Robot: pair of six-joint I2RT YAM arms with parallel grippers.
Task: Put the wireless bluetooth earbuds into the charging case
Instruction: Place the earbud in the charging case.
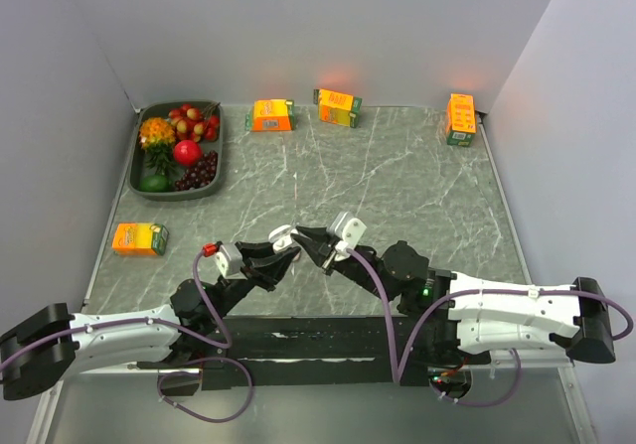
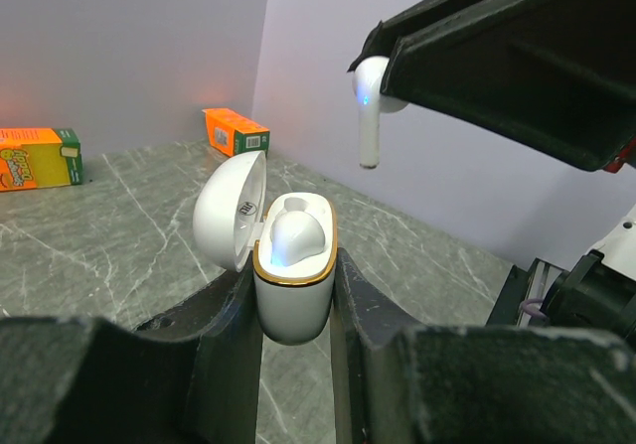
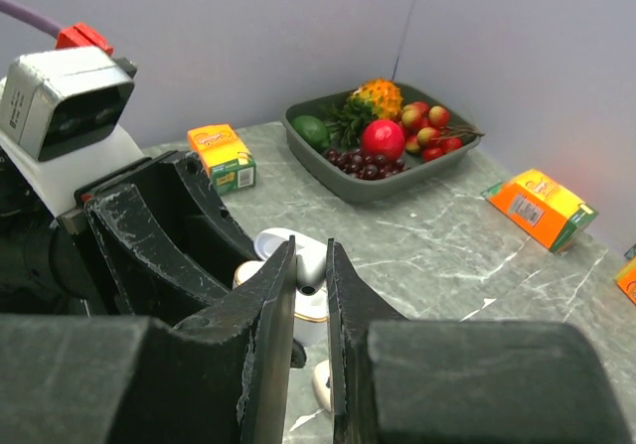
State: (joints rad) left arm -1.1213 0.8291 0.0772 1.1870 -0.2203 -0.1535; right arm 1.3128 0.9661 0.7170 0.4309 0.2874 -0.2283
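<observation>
The right claw [image 2: 386,84] is pinching the bulb of one earbud [image 2: 370,116] between nearly closed jaws. The stem is hanging straight down and free, and a blue light is glowing on the head. The earbud is hovering just above the charging case [image 2: 293,300], a little off to one side and not touching it.

The left claw [image 2: 293,310] is clamping that case tight by its two side walls below the gold rim. It is holding it upright at the near middle of the table [image 1: 397,186], with the lid [image 2: 231,216] swung open on the side away from the right claw. What looks like a second earbud [image 2: 293,237] is sitting in the nearer well, and the well beside the lid is showing empty.

The earbud is probably very light, hard and glossy, so it could be slipping or twisting in the pads. Holding the bulb and leaving the stem bare seems the right grip, since the stem has to be going in first. The case is small and rigid, but its hinged lid looks delicate, so the side walls are the safe place to hold.

Farther out, orange cartons [image 1: 270,115] are lying along the far edge, and a fruit tray [image 1: 214,191] is sitting at the far left.
</observation>
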